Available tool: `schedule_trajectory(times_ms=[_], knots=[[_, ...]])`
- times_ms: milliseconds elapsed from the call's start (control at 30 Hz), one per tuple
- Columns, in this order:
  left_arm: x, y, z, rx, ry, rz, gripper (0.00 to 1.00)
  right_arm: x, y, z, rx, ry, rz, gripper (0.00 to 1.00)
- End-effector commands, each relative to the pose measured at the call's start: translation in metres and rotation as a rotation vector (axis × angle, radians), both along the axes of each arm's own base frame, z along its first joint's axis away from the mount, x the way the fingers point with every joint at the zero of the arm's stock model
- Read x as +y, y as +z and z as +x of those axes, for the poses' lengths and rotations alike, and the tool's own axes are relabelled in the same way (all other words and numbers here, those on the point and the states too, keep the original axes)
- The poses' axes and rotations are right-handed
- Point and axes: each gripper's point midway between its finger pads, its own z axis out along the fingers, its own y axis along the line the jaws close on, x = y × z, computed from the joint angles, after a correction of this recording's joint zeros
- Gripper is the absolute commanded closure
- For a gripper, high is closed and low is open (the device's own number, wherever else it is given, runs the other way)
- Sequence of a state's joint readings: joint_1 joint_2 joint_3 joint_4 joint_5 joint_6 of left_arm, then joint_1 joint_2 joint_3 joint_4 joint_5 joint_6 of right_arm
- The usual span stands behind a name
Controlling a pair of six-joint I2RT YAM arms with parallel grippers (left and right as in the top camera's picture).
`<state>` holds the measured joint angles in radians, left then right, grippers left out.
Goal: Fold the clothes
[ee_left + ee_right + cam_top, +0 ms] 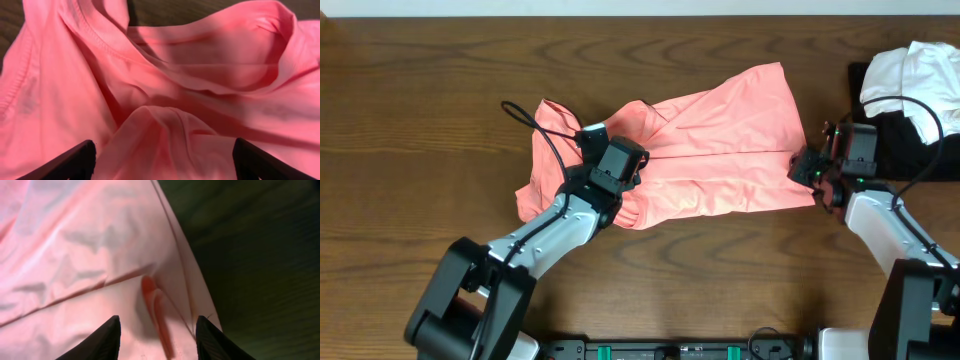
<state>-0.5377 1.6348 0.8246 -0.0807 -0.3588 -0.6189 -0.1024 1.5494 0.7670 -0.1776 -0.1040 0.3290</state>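
Shirt (720, 140), salmon-pink, lies rumpled on the wooden table (420, 80). Its long axis runs from near left to far right, with the bunched end at the left. The left gripper (162, 145) hangs over that bunched part, jaws spread wide astride a raised fold without pinching it. At the shirt's right edge the right gripper (158, 320) has its jaws parted around a small ridge. White garments (920, 70) sit on a black mat (910, 150) at the far right.

White arm links (545, 235), black joints (460, 290), looping black cables (542, 130)

Robotics lab bench: wood-grain table (410, 60), left arm (555, 225), right arm (880, 225).
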Motion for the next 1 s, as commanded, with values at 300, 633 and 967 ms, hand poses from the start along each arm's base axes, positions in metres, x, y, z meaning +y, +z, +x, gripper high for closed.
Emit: schedule_trajectory(times_ms=[300,633,967], knots=[[-0.004,0.089,-0.004,0.005,-0.165,0.007,0.11,0.014,0.118,0.035,-0.037,0.216,-0.094,0.61],[0.016,0.137,0.039,0.001,-0.2,0.007,0.11,0.028,0.174,0.065,-0.171,0.301,-0.161,0.6],[0.004,0.109,0.112,0.029,-0.273,0.016,0.11,0.039,0.137,0.124,-0.19,0.4,-0.221,0.61]])
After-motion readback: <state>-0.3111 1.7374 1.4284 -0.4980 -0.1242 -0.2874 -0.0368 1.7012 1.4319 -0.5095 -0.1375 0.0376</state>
